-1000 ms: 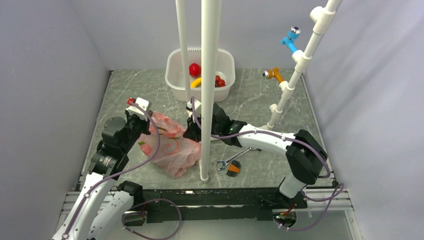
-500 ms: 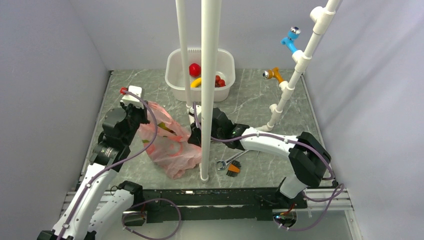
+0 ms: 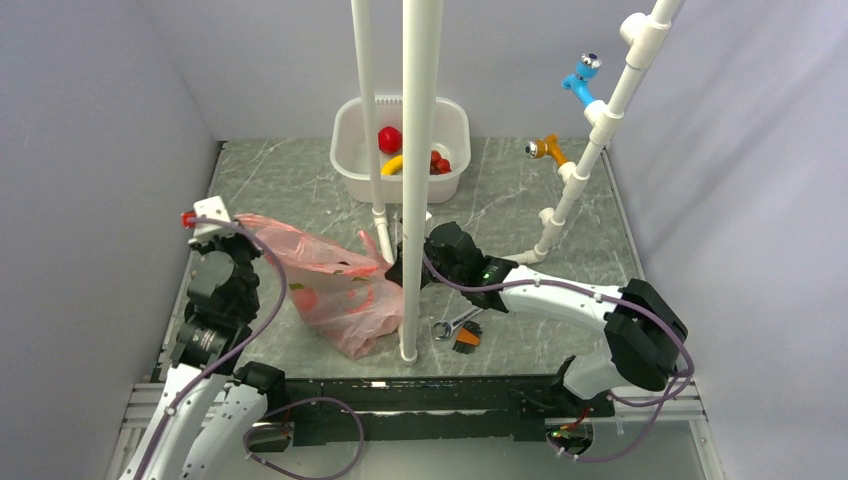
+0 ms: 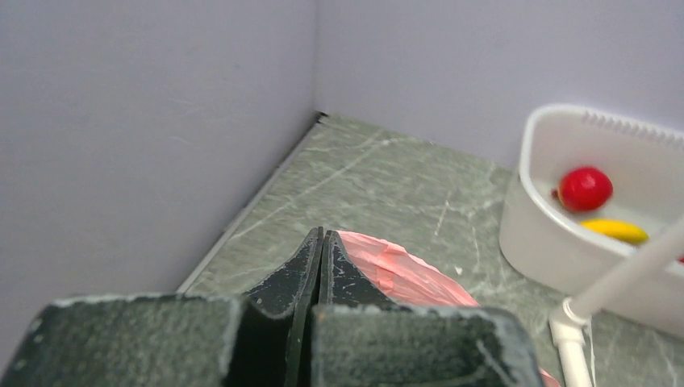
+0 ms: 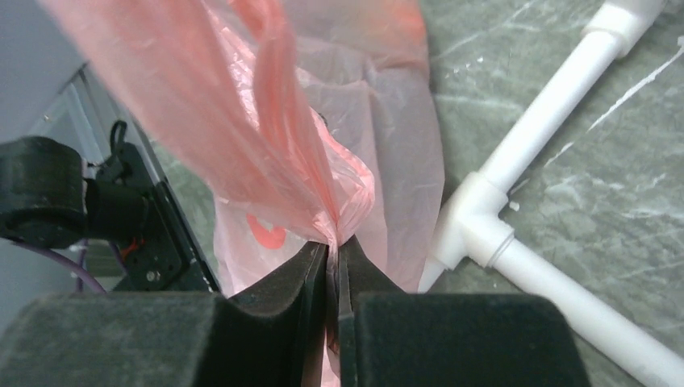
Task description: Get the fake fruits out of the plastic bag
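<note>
Plastic bag point(image 3: 330, 285) stretched between both grippers, left of centre on the table point(image 3: 520, 200).
Right gripper point(image 5: 332, 250): jaws almost closed, pinching a gathered twist of the pink film beside the white pipe point(image 3: 415, 200); left gripper point(image 4: 321, 242): jaws pressed flat together on the bag's far-left edge, held above the table; reddish shapes show through the film, possibly fruit, possibly print; red round piece point(image 3: 389, 139) and yellow banana point(image 3: 392, 165) lie in the white tub point(image 3: 345, 140) at the back.
</note>
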`<act>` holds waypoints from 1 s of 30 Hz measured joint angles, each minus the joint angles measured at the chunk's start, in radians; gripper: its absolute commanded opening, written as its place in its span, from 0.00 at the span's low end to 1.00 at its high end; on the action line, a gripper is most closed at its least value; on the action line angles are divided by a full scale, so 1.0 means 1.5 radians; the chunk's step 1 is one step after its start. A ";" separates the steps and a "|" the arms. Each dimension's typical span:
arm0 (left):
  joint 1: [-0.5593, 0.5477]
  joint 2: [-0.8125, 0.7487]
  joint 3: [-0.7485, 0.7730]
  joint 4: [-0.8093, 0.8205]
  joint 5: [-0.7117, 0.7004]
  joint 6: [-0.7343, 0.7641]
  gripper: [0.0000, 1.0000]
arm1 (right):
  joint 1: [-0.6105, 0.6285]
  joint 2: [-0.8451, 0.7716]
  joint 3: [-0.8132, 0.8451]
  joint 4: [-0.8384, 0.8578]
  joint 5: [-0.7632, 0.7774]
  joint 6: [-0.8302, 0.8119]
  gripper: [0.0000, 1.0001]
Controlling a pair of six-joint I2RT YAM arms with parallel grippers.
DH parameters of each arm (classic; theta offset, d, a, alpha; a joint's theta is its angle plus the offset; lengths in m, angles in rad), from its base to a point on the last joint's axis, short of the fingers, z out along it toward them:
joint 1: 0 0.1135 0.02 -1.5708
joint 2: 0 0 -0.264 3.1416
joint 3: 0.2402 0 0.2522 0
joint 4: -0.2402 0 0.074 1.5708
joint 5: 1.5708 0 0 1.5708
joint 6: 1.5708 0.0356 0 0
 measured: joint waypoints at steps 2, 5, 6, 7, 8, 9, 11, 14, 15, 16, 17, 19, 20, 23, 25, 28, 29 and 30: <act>0.000 -0.017 0.000 0.003 -0.031 -0.003 0.00 | -0.007 0.027 0.039 0.005 -0.010 0.008 0.03; 0.001 -0.026 0.000 0.000 -0.069 -0.005 0.00 | -0.020 0.093 0.140 0.005 -0.043 0.019 0.01; 0.001 -0.027 0.000 -0.002 -0.080 -0.005 0.00 | -0.024 0.111 0.168 0.004 -0.054 0.021 0.01; 0.001 -0.029 0.000 -0.004 -0.093 -0.005 0.00 | -0.027 0.131 0.203 0.003 -0.064 0.023 0.01; 0.001 -0.032 0.000 -0.006 -0.106 -0.005 0.00 | -0.029 0.149 0.234 0.002 -0.074 0.024 0.01; 0.001 -0.035 0.000 -0.007 -0.117 -0.005 0.00 | -0.030 0.161 0.256 0.000 -0.079 0.024 0.01; 0.001 -0.047 0.000 -0.007 -0.138 -0.004 0.00 | -0.032 0.188 0.313 -0.008 -0.090 0.024 0.01; 0.001 -0.068 0.000 -0.005 -0.163 -0.005 0.00 | -0.032 0.212 0.377 -0.028 -0.094 0.018 0.01; 0.001 -0.074 0.000 -0.005 -0.169 -0.005 0.00 | -0.032 0.217 0.394 -0.035 -0.095 0.014 0.02; 0.001 -0.079 0.000 -0.006 -0.175 -0.013 0.00 | -0.032 0.224 0.416 -0.040 -0.095 0.011 0.05; 0.001 -0.083 0.001 -0.014 -0.180 -0.023 0.00 | -0.032 0.226 0.428 -0.043 -0.096 0.009 0.09; 0.001 -0.087 0.012 -0.067 -0.184 -0.070 0.00 | -0.032 0.227 0.443 -0.051 -0.102 0.006 0.22; 0.001 -0.088 0.028 -0.121 -0.184 -0.106 0.00 | -0.032 0.226 0.445 -0.051 -0.107 0.006 0.29; 0.001 -0.105 0.090 -0.301 -0.158 -0.235 0.00 | -0.032 0.213 0.408 -0.041 -0.121 0.012 0.43; 0.001 -0.147 0.123 -0.417 -0.114 -0.322 0.02 | -0.030 0.190 0.345 -0.043 -0.131 0.024 0.53; 0.001 -0.233 0.138 -0.533 -0.040 -0.419 0.34 | -0.028 0.157 0.259 -0.060 -0.145 0.039 0.65; 0.001 -0.264 0.137 -0.559 -0.009 -0.437 0.46 | -0.025 0.145 0.235 -0.076 -0.149 0.043 0.69; 0.001 -0.292 0.135 -0.582 0.027 -0.452 0.58 | -0.023 0.137 0.220 -0.086 -0.151 0.044 0.74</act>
